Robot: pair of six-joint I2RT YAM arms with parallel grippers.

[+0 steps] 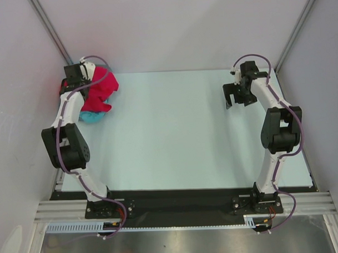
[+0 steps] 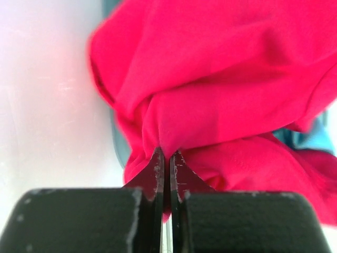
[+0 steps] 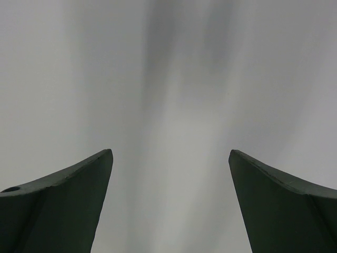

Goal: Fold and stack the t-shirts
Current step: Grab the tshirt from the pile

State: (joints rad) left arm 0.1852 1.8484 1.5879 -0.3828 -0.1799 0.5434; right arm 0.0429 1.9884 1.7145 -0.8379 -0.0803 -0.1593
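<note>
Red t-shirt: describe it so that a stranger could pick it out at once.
Go to the table's far left corner, where the left gripper reaches. The red t-shirt lies crumpled there, pinched in that gripper; it is crimson, unlike the turquoise shirt peeking out beneath.

Right at six o'clock the left gripper (image 2: 165,162) has its two dark jaws pressed together, only a hairline slit between them, and a pinch of the red t-shirt (image 2: 221,68) is nipped at their tips. The crimson cloth bunches up from that pinch and billows out towards twelve and two o'clock, filling most of the view in soft folds. Over at three o'clock a scrap of turquoise cloth (image 2: 305,138) peeks from between red folds. At nine o'clock, a thin grey-blue edge (image 2: 118,141) hugs the red, then a bright pale surface (image 2: 47,105).
</note>
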